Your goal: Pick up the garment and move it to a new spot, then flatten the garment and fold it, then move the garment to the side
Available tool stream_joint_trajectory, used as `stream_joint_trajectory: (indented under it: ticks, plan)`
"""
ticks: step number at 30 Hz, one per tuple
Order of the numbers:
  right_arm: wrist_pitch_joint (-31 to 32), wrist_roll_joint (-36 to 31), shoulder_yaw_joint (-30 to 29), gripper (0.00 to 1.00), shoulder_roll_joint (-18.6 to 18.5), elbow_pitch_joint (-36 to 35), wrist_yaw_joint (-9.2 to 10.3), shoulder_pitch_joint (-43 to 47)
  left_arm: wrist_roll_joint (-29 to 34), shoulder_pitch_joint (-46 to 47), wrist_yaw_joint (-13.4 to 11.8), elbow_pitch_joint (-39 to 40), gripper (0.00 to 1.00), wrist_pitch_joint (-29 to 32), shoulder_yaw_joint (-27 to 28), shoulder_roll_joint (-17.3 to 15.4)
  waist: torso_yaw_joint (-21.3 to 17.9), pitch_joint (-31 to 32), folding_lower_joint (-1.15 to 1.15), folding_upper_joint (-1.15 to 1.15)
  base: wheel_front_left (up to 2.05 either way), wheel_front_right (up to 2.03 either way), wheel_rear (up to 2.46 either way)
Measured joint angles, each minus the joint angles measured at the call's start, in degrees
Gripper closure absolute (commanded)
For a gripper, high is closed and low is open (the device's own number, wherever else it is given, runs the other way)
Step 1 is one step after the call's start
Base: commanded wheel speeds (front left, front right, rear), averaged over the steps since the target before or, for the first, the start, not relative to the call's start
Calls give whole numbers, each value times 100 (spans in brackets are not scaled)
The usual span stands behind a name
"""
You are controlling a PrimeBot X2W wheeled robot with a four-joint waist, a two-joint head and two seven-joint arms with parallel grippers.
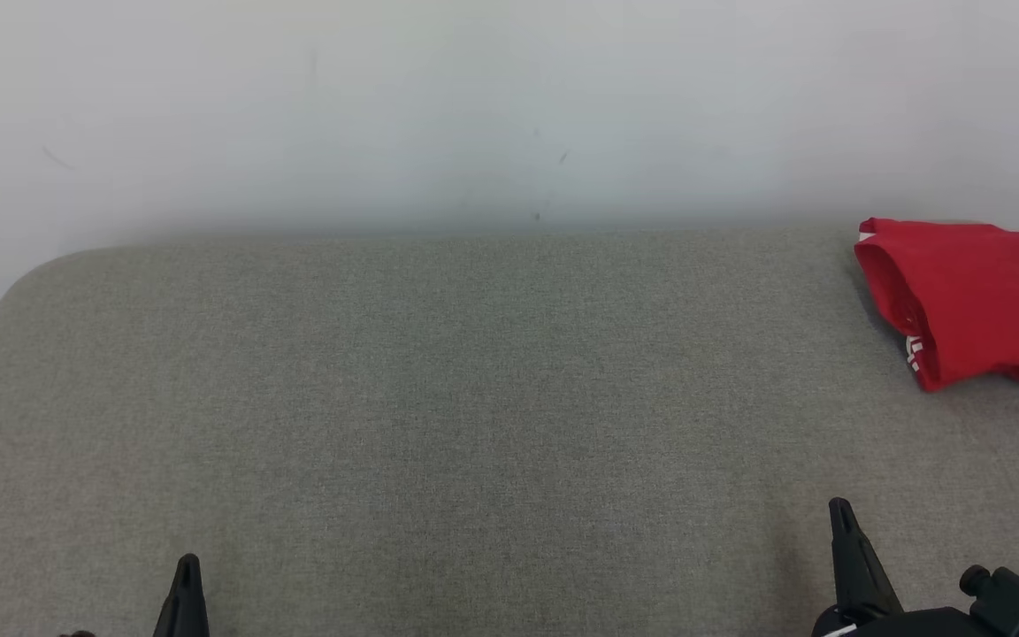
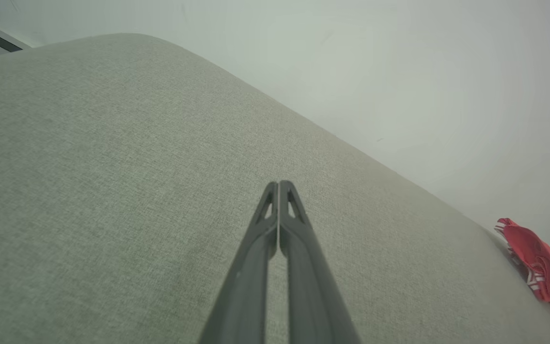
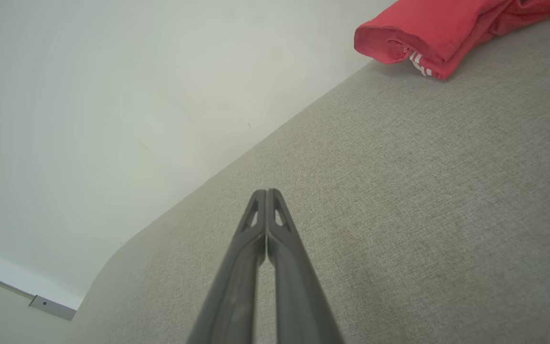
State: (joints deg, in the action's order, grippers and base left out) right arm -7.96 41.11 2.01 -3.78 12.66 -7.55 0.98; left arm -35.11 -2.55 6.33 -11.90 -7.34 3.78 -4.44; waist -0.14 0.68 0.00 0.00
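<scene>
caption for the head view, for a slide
Red garment folded at far right of the grey surface; left gripper and right gripper near the front, jaws shut, empty.

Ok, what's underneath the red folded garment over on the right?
The red folded fabric garment lies on the grey woven upholstered surface, visible along its near edge. The patch directly beneath is covered, so anything there cannot be seen.

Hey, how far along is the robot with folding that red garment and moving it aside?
Looks essentially done: the red garment lies folded in a compact bundle at the far right of the grey padded surface. Nothing is in hand: the left gripper and right gripper are both shut, empty, well apart from the cloth. No step looks left.
</scene>
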Motion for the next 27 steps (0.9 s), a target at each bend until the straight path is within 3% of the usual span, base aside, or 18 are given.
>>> stream_joint_trajectory:
  ticks: [27]
  plan:
    - [448, 1982, -208, 100, -30, 42, 0, -241, -2111, 310, 24, -78, 100, 513, 98, 55, 4, -24, 0, 0, 0, 0, 0]
